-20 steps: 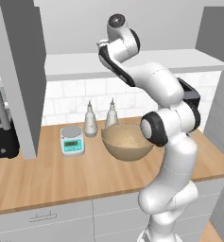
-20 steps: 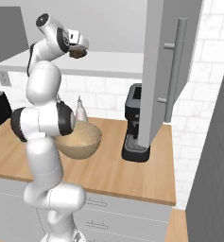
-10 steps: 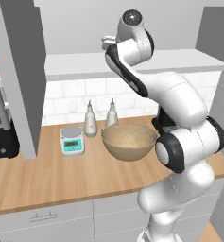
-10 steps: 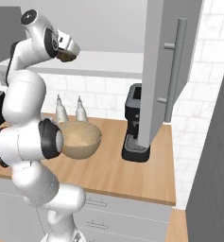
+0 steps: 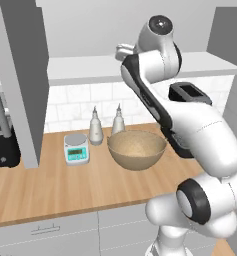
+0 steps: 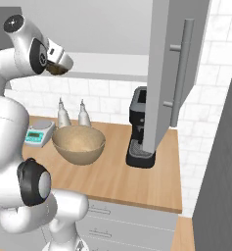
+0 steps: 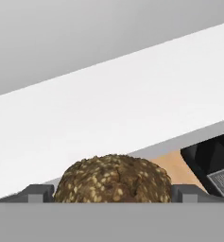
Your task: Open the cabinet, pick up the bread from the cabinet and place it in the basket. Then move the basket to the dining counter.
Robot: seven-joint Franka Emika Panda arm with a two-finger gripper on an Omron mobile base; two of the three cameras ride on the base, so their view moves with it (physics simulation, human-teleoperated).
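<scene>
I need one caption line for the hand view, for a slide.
Seeded brown bread held between the claw fingers, in front of the white cabinet shelf.

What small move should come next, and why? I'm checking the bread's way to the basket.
Probably swing the gripper down toward the basket. The bread sits between its fingertips, up at the shelf, while the basket waits open on the counter below.
</scene>
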